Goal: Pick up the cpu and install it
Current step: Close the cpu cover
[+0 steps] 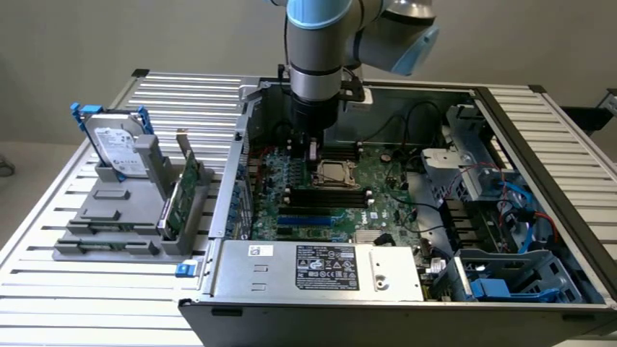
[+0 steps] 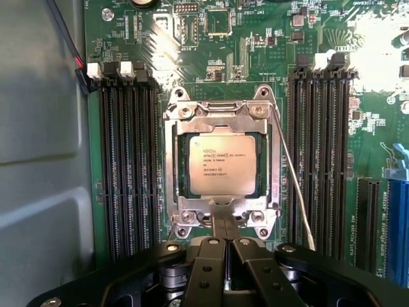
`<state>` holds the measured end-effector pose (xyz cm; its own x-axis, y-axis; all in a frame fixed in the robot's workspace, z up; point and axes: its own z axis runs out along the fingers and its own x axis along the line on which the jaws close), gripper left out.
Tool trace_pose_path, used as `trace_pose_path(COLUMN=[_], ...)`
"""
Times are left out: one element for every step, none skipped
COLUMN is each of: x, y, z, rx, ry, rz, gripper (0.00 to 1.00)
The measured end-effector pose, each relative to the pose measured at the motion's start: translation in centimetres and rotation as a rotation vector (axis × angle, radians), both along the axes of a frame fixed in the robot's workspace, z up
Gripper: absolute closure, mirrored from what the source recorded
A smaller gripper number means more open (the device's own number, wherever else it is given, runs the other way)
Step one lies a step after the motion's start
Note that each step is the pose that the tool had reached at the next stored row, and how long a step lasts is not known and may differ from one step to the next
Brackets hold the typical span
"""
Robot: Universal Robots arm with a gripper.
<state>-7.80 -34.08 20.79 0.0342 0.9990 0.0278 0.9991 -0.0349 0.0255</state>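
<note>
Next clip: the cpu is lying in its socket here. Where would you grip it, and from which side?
From straight above, probably on two opposite edges of its silver top. The cpu lies flat and low inside the metal frame, which hems its rim all round, and memory slots flank it, so no sideways approach looks open.

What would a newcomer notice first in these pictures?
An open computer case with the end effector hanging inside it, shut. Just by it, the cpu sits in its socket between memory slots. A hard drive stands on a rack at the exterior view's left.
</note>
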Motion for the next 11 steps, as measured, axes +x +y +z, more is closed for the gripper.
trace_pose_path(x=[0.0,0.0,-0.1,-0.2,-0.3,-0.4,-0.5,-0.6,-0.8,-0.9,-1.1], y=[0.00,0.00,-0.01,-0.01,-0.01,-0.01,-0.01,-0.02,-0.03,-0.04,-0.05], z=[0.22,0.40,0.53,0.63,0.72,0.82,0.92,1.03,1.13,1.22,1.31], rx=[0.0004,0.0005,0.0006,0.0008,0.0012,0.0016,0.0021,0.0029,0.0040,0.0052,0.0064], ry=[0.0014,0.0025,0.0036,0.0043,0.0052,0.0060,0.0067,0.0074,0.0080,0.0086,0.0092], rz=[0.000,0.000,0.000,0.000,0.000,0.000,0.000,-0.001,-0.001,-0.001,-0.001], gripper=[0.89,0.89,0.89,0.89,0.89,0.89,0.89,0.89,0.89,0.89,0.89])
